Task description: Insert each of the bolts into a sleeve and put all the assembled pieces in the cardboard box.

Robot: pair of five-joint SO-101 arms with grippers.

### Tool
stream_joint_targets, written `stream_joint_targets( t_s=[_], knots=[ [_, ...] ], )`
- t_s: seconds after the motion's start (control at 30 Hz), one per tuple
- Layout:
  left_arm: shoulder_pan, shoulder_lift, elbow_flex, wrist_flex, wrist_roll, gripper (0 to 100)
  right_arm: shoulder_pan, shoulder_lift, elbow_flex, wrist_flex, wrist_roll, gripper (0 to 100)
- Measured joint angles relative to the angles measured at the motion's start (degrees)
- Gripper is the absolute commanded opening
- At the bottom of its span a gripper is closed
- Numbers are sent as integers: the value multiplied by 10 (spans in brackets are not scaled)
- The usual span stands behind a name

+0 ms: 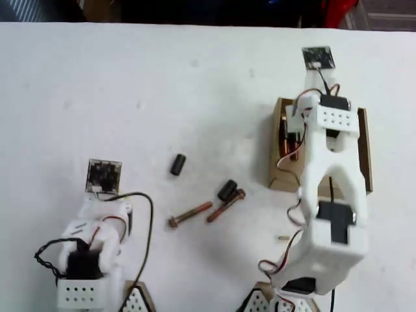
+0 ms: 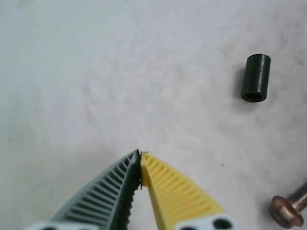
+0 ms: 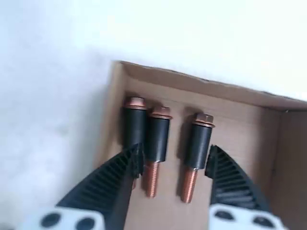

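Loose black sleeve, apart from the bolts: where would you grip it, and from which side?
Probably mid-length across its round wall, coming straight down. The sleeve lies on its side on the table, with nothing touching it, so jaws can close crosswise to its bore.

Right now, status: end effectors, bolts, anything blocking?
Left end effector shut, empty. Right end effector open over cardboard box; three sleeved bolts inside. Two bolts, two sleeves on table. No obstruction seen.
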Motion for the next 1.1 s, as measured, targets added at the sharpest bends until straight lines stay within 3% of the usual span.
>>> stream_joint_targets(
  t_s=[0.47,0.87,1.1],
  knots=[
    [0,0,0,27,0,23,-207,-258,0,210,-4,159],
    [0,0,0,77,0,23,-379,-279,0,251,-217,159],
    [-31,0,0,96,0,23,-431,-221,-1,234,-327,159]
  ],
)
